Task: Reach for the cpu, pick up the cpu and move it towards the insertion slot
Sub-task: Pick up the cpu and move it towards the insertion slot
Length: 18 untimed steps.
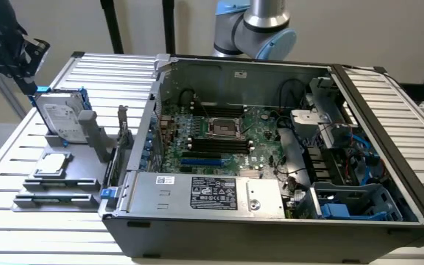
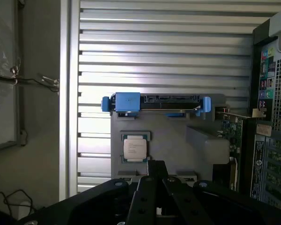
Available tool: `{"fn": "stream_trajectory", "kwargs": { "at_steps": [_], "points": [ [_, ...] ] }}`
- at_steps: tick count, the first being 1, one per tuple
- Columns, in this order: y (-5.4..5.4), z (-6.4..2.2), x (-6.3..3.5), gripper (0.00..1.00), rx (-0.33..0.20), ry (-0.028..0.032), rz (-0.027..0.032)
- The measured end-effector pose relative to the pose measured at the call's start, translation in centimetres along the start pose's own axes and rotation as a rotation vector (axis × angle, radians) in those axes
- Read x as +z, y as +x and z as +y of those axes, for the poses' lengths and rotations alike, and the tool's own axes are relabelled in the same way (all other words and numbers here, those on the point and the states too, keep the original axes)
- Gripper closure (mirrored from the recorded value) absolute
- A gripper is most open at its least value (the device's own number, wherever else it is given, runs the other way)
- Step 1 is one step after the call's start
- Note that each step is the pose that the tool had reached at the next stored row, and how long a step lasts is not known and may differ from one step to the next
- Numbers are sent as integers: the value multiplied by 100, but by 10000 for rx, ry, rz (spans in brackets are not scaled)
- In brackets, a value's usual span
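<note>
Step in hand: the reach. Gripper [image 2: 157, 165] hangs over the slatted table [image 1: 6, 160], clenched on nothing (tips look pressed together in the wrist view) and well apart from the cpu [image 1: 52, 164]. Cpu lies flat on the grey fixture [image 1: 79, 165], outside the case [image 1: 271, 237], near the drive [image 1: 57, 116] standing in its blue frame. Slot [image 1: 224, 128] is on the board inside the case, well apart from the cpu. To do it well, I'd say: centre over the chip, square to its edges, spread before descending, come straight down, stay off the drive.
</note>
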<state>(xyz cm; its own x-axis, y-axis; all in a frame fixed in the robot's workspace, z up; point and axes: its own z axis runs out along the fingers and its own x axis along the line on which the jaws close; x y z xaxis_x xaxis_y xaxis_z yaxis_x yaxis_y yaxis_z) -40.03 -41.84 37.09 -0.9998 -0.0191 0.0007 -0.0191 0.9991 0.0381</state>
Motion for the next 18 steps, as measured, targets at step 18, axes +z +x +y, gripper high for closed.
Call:
{"fn": "stream_trajectory", "kwargs": {
  "at_steps": [18],
  "points": [
    [251, -43, 90, 88, -1, 12, -2]
  ]
}}
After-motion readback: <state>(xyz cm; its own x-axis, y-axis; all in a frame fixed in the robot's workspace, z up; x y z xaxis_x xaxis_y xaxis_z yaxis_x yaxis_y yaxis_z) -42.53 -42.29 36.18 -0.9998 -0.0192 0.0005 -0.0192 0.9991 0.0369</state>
